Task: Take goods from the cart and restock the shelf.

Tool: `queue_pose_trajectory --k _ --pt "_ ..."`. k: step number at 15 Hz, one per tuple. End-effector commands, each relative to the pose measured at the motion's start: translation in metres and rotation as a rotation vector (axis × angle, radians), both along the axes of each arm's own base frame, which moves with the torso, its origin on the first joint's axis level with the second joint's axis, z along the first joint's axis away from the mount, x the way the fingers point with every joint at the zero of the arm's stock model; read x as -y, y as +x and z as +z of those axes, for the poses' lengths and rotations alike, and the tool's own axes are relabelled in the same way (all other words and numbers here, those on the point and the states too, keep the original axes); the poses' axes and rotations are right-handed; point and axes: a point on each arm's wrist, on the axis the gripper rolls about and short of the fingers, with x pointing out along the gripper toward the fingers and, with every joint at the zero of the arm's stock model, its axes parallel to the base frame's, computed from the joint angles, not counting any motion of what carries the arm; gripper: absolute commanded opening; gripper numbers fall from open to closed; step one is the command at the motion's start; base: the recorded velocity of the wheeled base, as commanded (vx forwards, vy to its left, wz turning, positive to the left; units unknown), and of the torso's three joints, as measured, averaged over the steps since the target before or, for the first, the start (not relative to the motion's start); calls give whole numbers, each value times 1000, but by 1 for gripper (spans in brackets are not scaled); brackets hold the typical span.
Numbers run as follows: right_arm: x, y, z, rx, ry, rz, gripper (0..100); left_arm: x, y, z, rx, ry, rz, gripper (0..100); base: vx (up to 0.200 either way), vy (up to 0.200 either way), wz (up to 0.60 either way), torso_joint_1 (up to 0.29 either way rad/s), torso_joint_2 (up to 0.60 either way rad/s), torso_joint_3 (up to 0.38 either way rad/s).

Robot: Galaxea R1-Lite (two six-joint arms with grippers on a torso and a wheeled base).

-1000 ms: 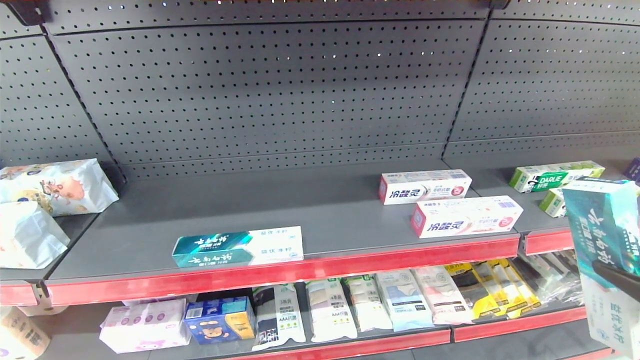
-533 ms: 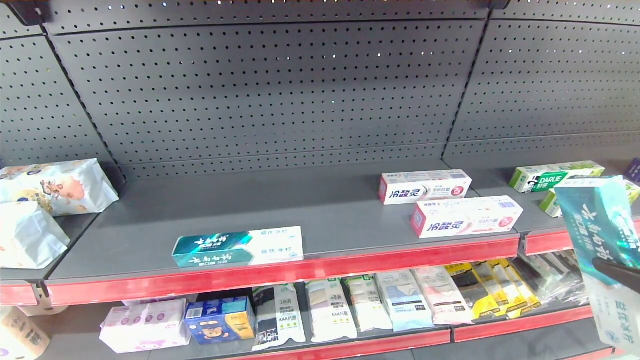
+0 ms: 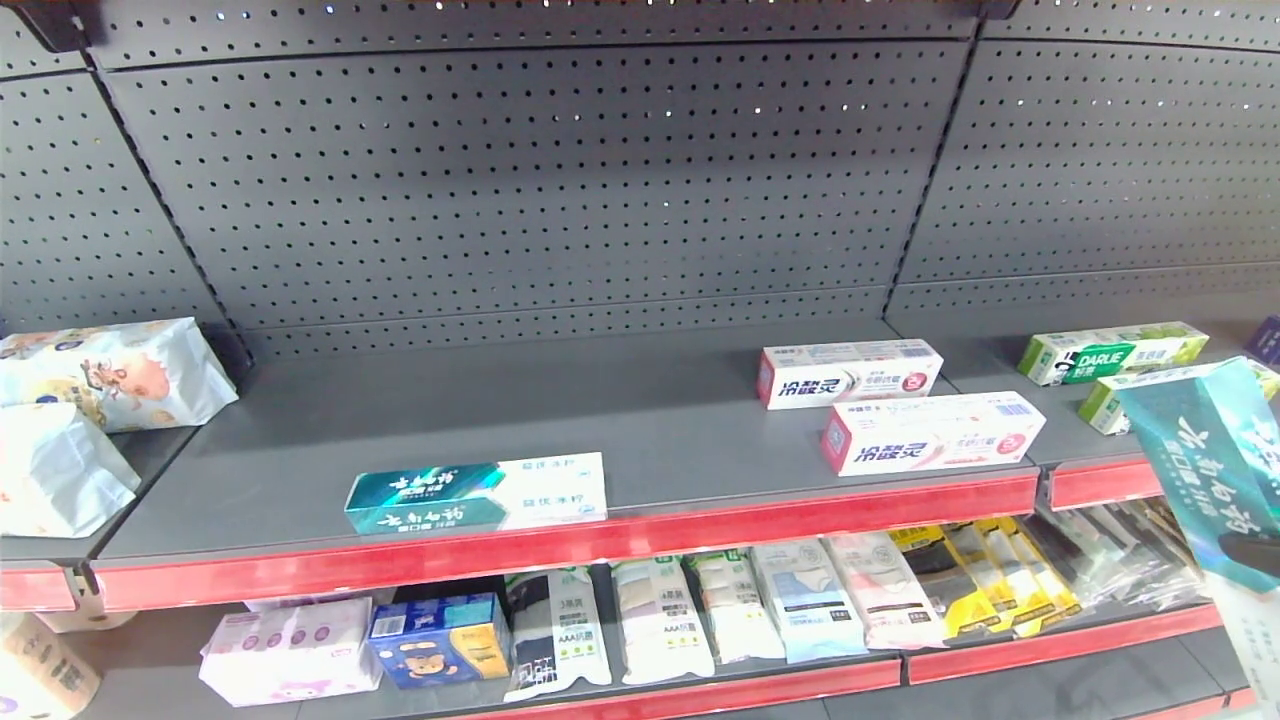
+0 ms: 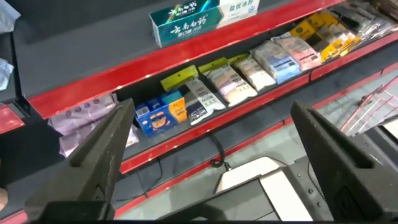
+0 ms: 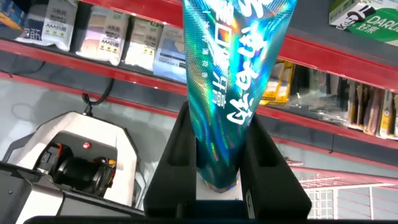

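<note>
My right gripper [image 5: 221,124] is shut on a teal-and-white toothpaste box [image 5: 239,68], held upright and slightly tilted. In the head view that box [image 3: 1205,470] hangs at the far right, in front of the red-edged grey shelf [image 3: 560,545], with one dark finger [image 3: 1255,553] across it. A matching teal-and-white box [image 3: 475,492] lies flat near the shelf's front edge, left of centre, also seen as the teal box [image 4: 186,22] from the left wrist. My left gripper [image 4: 212,107] is open and holds nothing, low in front of the lower shelf.
Two white-and-red toothpaste boxes [image 3: 850,372] [image 3: 932,432] lie right of centre, green boxes [image 3: 1110,350] farther right, tissue packs [image 3: 110,372] at the left. The lower shelf [image 3: 700,690] holds several packets. Wire cart mesh [image 4: 373,106] is beside the right arm.
The box in my right gripper has tilted, its lower end swinging right toward the picture's edge. Nothing on the shelf has moved.
</note>
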Motion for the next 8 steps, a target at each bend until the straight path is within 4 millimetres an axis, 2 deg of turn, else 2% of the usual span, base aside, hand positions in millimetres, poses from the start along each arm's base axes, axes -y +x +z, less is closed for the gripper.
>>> queue_pose_trajectory --k 1,4,8 --pt "1 10 -5 -48 6 -5 0 0 -4 -2 13 2 0 100 0 0 0 0 0 0" --pt "1 16 -6 -58 -23 10 0 -1 -9 -4 37 10 -6 100 0 0 0 0 0 0" --pt "3 11 -1 -24 -73 31 0 -2 -17 -9 41 9 -6 100 0 0 0 0 0 0"
